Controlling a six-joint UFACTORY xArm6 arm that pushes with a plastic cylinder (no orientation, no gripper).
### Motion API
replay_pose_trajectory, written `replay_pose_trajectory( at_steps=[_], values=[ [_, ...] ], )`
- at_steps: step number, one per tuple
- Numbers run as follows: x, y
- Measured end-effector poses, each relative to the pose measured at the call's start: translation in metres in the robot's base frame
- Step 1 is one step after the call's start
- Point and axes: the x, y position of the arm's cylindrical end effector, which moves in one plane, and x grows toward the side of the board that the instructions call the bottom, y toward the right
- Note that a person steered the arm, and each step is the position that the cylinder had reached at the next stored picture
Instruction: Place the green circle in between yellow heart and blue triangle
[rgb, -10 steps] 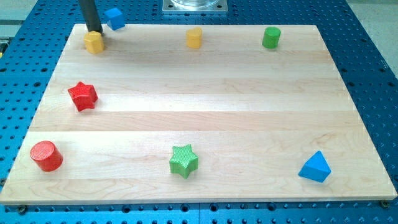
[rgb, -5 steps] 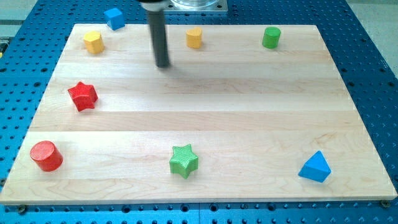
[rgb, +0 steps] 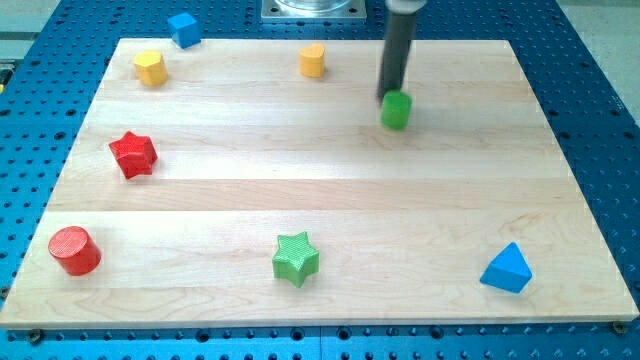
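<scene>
The green circle (rgb: 396, 110) is a short green cylinder in the upper right part of the wooden board (rgb: 320, 180). My tip (rgb: 391, 96) touches its upper left edge. The yellow heart (rgb: 313, 60) sits near the top edge, up and left of the green circle. The blue triangle (rgb: 507, 268) lies at the bottom right corner, far below the green circle.
A yellow hexagon (rgb: 150, 67) and a blue cube (rgb: 184, 28) sit at the top left. A red star (rgb: 132, 154) is at the left, a red cylinder (rgb: 74, 250) at the bottom left, a green star (rgb: 295, 258) at the bottom middle.
My tip swept from the top left across to the right. The green circle has moved from the top edge down and left by about fifty pixels.
</scene>
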Motion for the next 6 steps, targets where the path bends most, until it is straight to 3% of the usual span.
replay_pose_trajectory(
  at_steps=[1, 5, 6],
  values=[
    [-0.001, 0.044],
    [-0.001, 0.077],
    [-0.011, 0.113]
  ],
)
